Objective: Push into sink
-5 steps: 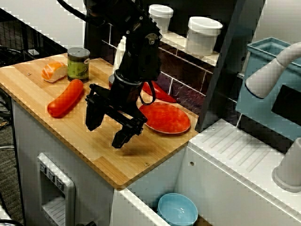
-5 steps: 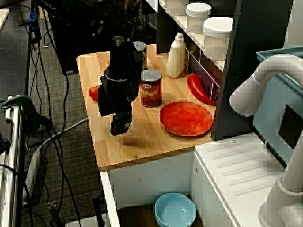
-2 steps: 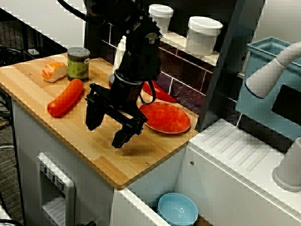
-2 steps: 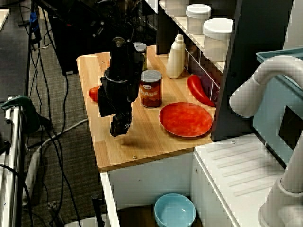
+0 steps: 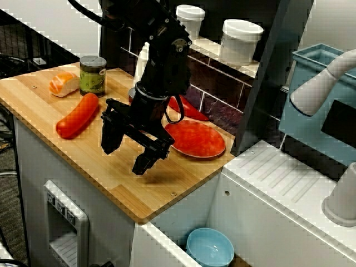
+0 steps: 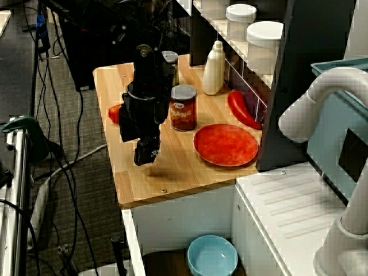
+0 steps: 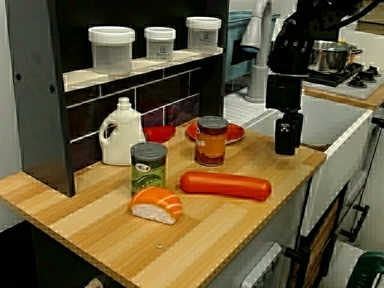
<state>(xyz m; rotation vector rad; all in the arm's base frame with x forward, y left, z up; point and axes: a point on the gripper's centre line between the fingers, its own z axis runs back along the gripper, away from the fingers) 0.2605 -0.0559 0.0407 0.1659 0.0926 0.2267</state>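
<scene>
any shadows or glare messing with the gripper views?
High side view: soft gripper shadow on the wooden counter under the jaws. Overhead-angle view: same faint shadow, jagged aliased edges. Low counter-level view: even light, gripper dark against the bright background; no strong glare in any.

gripper [image 5: 125,149] pointing down, jaws apparently apart

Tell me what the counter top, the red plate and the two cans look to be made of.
Counter top: light wood, matte, with visible plank strips and grain. Red plate: probably glossy plastic, one flat colour with soft highlights. Orange-label can and green-label can: grey metallic-looking lids and printed wrappers; real tin or toy plastic, I cannot tell.
</scene>
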